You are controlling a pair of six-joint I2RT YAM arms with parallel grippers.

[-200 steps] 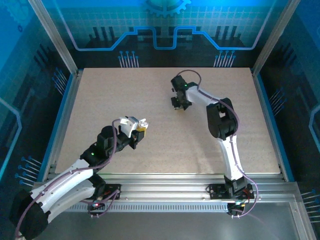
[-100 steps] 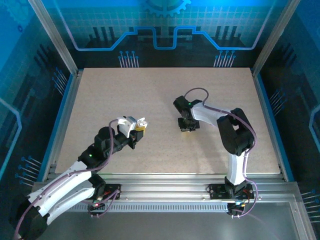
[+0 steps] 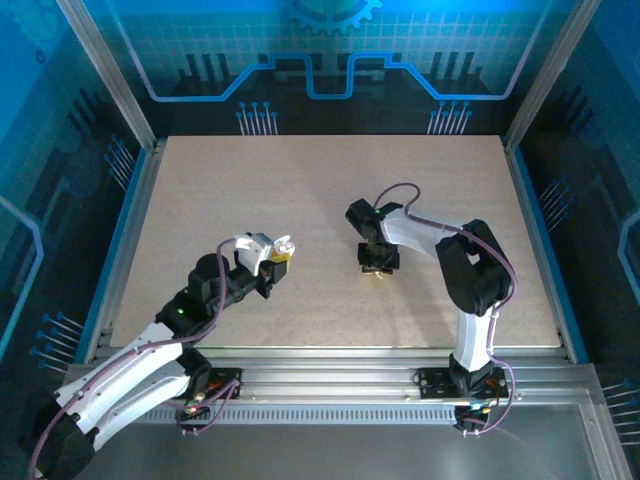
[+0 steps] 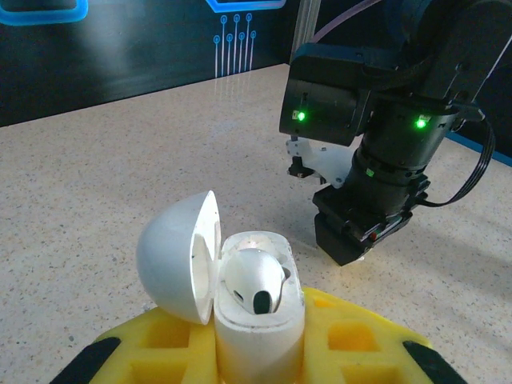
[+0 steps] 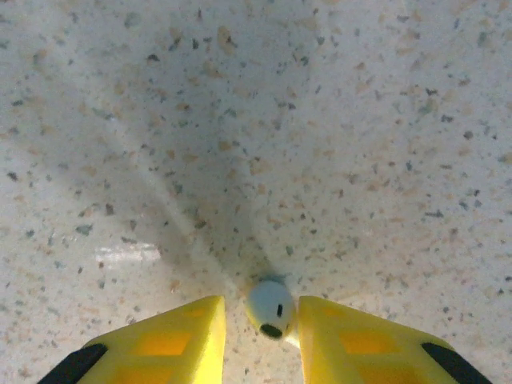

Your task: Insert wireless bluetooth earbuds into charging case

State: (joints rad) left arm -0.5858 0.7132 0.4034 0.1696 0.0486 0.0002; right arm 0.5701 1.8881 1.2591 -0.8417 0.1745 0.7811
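Right claw (image 3: 378, 268) is swinging toward the table's front, jaws easing apart around the loose earbud (image 5: 270, 308), probably regripping; left claw (image 3: 281, 255) is clenching that open case.

Speckles everywhere on the table (image 3: 300, 190): sandy beige, peppered with brown and grey flecks. The walls (image 3: 330, 50) glow deep blue, with cyan circuit lines and a fine pale grid. The left arm (image 3: 130, 365) and right arm (image 3: 470, 320) both show white shells over black joints, trailing purple cables. The left gripper (image 3: 283, 252) has bright yellow fingers (image 4: 352, 336) with black patches at the corners. The charging case (image 4: 260, 340) is glossy white, lid and body alike, and the earbud in the case (image 4: 254, 282) is white with one black oval. The right gripper (image 3: 378, 270) is black-bodied, green lights shining, its fingers (image 5: 172, 340) yellow too. The earbud on the table (image 5: 270, 308) is pale white with dark dots.
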